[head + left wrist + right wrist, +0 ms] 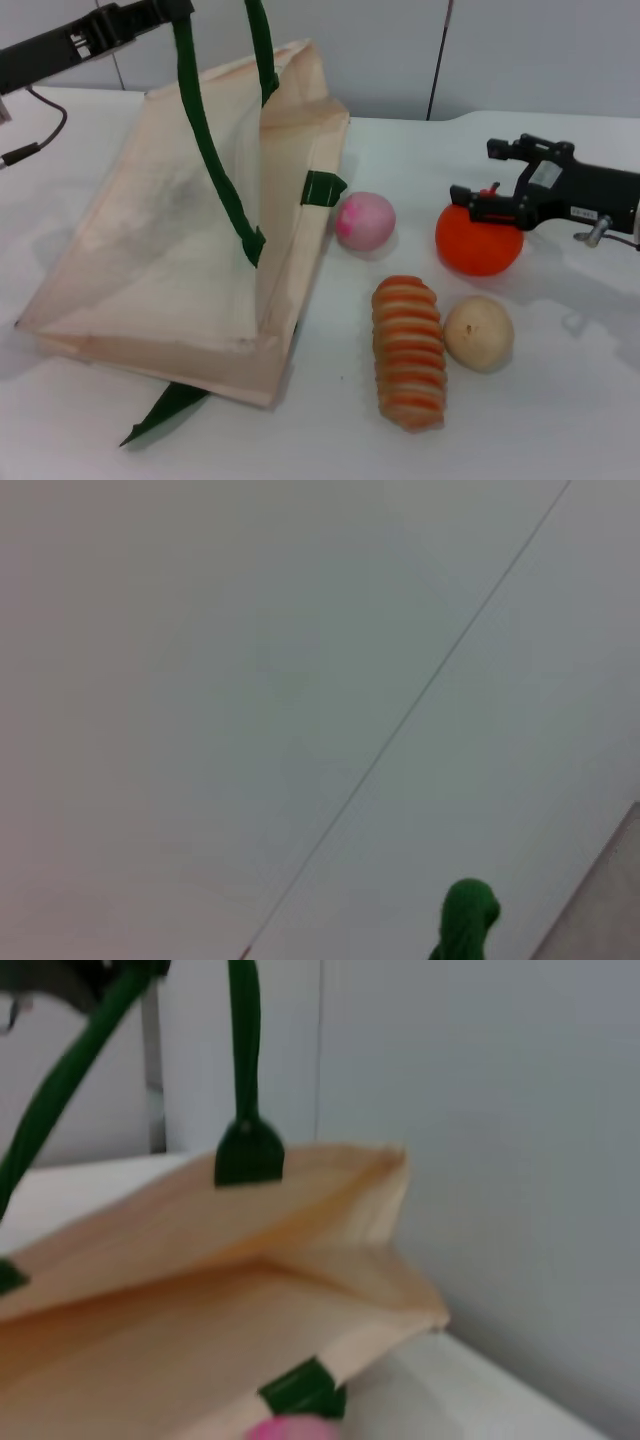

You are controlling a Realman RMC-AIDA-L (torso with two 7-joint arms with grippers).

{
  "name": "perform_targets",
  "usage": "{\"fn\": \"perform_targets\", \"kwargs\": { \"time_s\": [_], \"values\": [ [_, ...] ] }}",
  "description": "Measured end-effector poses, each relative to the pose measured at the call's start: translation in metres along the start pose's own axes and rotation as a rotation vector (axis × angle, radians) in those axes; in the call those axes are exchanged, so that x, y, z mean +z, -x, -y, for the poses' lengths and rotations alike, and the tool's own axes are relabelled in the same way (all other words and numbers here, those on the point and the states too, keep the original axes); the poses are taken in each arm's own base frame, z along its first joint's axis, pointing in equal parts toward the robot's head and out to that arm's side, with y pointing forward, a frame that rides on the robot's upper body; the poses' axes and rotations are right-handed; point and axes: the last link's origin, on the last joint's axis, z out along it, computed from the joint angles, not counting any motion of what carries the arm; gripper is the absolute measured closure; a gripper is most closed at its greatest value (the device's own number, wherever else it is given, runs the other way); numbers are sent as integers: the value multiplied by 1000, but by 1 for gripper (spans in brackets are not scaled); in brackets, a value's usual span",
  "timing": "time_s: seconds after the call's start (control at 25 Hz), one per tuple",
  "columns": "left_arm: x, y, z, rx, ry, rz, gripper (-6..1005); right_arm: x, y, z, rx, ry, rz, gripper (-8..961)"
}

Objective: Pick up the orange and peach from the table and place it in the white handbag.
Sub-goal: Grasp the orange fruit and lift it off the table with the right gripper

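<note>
1. Four food items lie on the white table (560, 400) to the right of the white handbag (150, 260): the peach (365, 221), the orange (478, 243), a striped oblong loaf (409, 351) and a beige-yellow round fruit (479, 333).
2. The peach sits just beside the handbag's side edge, next to a green tab (322, 187); the orange is further right, well apart from the bag.
3. The right gripper (468, 200) is at the orange's top and far side — its fingers appear parted above the fruit, though I cannot tell whether they touch it.
4. The left gripper (140, 18) is raised at the upper left, its fingers holding one dark green strap handle (205, 140) — the bag's mouth is lifted open.
5. The right wrist view shows the bag's open mouth and a sliver of the peach (290, 1428).
</note>
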Motion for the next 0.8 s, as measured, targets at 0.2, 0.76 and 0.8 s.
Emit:
{"fn": "perform_targets", "kwargs": {
  "time_s": [0.2,0.76,0.8],
  "values": [
    [-7,-3,-5,8,33,-43,878,2,-8,0,13,16,-90,80],
    [-19,-10,-1,26,4,-122,878,23,-18,-2,-1,4,-235,81],
    [-21,-10,0,25,-4,-131,878,24,-17,-2,-1,6,-234,81]
  ]
}}
